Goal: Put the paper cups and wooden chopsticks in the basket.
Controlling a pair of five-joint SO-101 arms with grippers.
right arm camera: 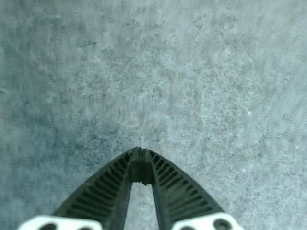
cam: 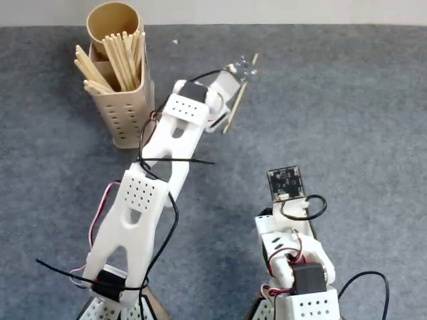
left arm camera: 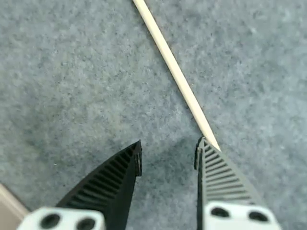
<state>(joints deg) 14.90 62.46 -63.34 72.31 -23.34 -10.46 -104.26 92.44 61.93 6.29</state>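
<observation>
A beige perforated basket (cam: 127, 110) stands at the back left, holding a paper cup (cam: 115, 23) and several wooden chopsticks (cam: 123, 60). One loose chopstick (cam: 235, 105) (left arm camera: 175, 72) lies on the grey mat beside the left arm's wrist. My left gripper (left arm camera: 168, 151) is open just above the mat, and the chopstick passes beneath the tip of one of its fingers (left arm camera: 207, 146). My right gripper (right arm camera: 142, 155) is shut with nothing in it, held over bare mat at the front right of the table.
Grey carpet-like mat (cam: 347, 100) covers the whole table. The right arm (cam: 293, 253) stays folded near the front edge. Open room lies at the back right and to the right of the loose chopstick.
</observation>
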